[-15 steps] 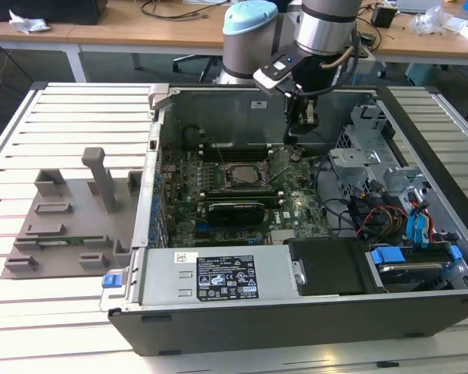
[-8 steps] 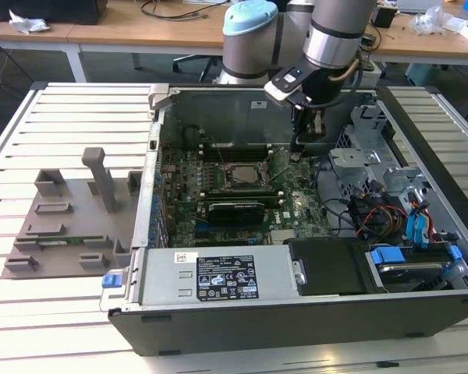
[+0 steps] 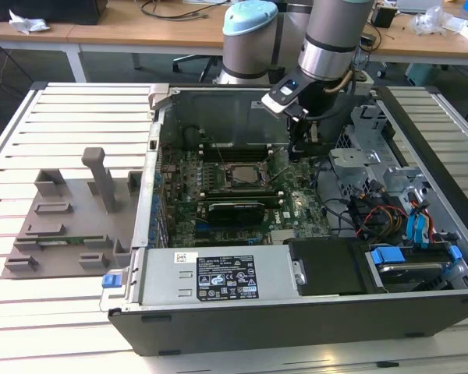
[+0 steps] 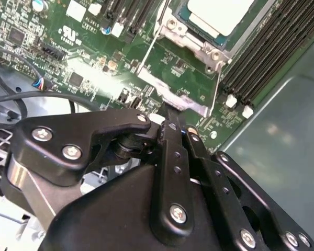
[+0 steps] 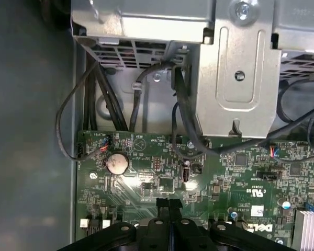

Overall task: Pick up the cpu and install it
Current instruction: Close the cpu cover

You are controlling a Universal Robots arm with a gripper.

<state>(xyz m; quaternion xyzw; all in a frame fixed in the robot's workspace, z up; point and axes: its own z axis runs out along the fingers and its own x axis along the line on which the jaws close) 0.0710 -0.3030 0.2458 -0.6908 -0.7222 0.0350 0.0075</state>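
You are looking at the arm reaching down into the open computer case (image 3: pixel 421 312), which is lying on the slatted table (image 3: pixel 31 327). The gripper (image 3: pixel 300 148) is hovering low over the motherboard (image 5: pixel 162 172), just to the exterior view's right of the socket (image 3: pixel 243 176). In both wrist views the gripper's (image 4: pixel 172 112) two black fingers (image 5: pixel 164 205) are pressing together with only a thin seam between them, and nothing is showing in that seam. In the second wrist view their tips are meeting the near edge of the silver metal plate (image 4: pixel 175 97) that is projecting from the socket frame (image 4: pixel 196 44); they are not pinching it. The cpu (image 4: pixel 220 13) is sitting flat inside that frame, pale top facing up, beside the long dark memory slots (image 4: pixel 272 57). The first wrist view is showing a round coin battery (image 5: pixel 116 163) on the board. A grey parts fixture (image 3: pixel 70 210) is resting on the table at the exterior view's left, well apart from the gripper.
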